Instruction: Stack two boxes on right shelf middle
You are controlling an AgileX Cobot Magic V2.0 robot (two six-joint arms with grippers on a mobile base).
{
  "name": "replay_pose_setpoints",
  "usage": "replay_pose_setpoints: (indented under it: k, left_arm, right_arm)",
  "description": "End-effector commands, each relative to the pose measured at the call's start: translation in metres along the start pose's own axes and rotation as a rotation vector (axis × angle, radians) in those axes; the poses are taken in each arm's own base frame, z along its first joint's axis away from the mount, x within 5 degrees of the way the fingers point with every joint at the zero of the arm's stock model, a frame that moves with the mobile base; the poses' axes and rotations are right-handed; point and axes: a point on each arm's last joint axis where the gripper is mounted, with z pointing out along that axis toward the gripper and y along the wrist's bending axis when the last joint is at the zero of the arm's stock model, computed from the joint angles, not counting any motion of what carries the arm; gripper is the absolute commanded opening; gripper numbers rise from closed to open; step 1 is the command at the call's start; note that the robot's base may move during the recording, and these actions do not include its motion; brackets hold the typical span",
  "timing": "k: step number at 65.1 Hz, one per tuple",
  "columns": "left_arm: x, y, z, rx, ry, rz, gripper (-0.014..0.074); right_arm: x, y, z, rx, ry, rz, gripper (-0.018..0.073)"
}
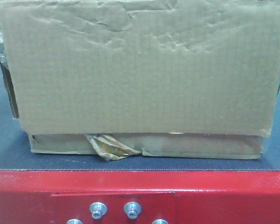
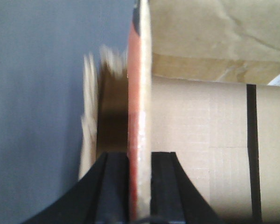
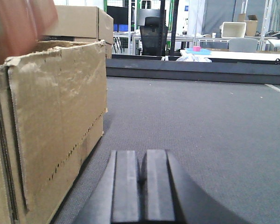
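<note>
- A wide, creased cardboard box (image 1: 140,70) sits on the dark belt table (image 1: 9,154), with torn tape (image 1: 109,147) at its lower edge. The steel shelf is not in view.
- The left gripper (image 2: 140,158) has its jaws pinching a thin upright edge, orange-red in colour.
- The right gripper (image 3: 141,163) has its jaws pressed together and empty, low beside the box.
- Beyond the box is a workshop with an office chair (image 3: 153,32).

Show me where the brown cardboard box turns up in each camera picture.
Front view: the box fills nearly the whole picture, behind the red edge.
Left wrist view: cardboard, likely this box, takes the right half.
Right wrist view: it stands at the left edge.
Shared landmark: the grey belt under it.
</note>
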Motion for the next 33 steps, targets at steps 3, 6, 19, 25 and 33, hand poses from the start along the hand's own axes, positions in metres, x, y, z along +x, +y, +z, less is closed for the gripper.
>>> replay_pose_setpoints:
  k: [3,6,19,25,33]
  left_arm:
    - [0.023,-0.013,0.023,-0.010,0.075,0.020,-0.0111]
    - [0.030,-0.014,0.035,-0.023,0.105,0.024,-0.0111]
    - [0.046,-0.016,0.067,-0.060,0.187,0.032,-0.0111]
    - [0.050,-0.020,0.075,-0.039,0.218,0.030,-0.0111]
    - [0.055,-0.024,0.083,-0.014,0.253,0.039,-0.0048]
  right_arm:
    - [-0.003,0.000,0.000,0.005,-0.024,-0.008,-0.0162]
    - [-0.003,0.000,0.000,0.005,-0.024,-0.008,-0.0162]
    - [-0.003,0.000,0.000,0.005,-0.024,-0.008,-0.0162]
    - [-0.003,0.000,0.000,0.005,-0.024,-0.008,-0.0162]
    - [-0.003,0.000,0.000,0.005,-0.024,-0.008,-0.0162]
